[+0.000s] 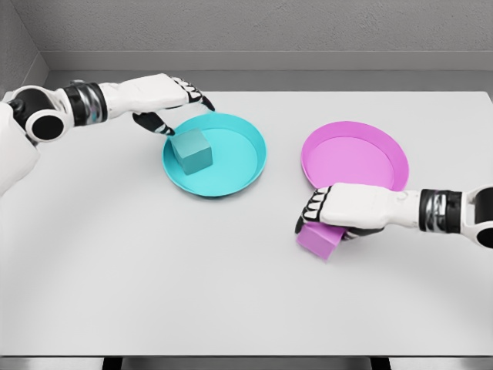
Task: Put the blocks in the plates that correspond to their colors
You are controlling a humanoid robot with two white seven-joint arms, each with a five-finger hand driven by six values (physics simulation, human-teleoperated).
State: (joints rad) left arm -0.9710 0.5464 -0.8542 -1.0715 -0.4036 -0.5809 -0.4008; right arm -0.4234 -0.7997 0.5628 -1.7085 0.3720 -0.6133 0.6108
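Note:
A teal block [192,150] sits inside the teal plate [246,158], toward its left side. My left hand [179,106] hovers over the plate's upper left rim, fingers spread, holding nothing. A pink block [318,241] lies on the table just below the front left edge of the pink plate [362,154]. Over that block my right hand [317,216] is curled, its fingers wrapped down around the block's top and sides. The pink plate holds nothing.
Both plates stand side by side on a wide white table [115,270]. A grey wall runs along the far edge of the table.

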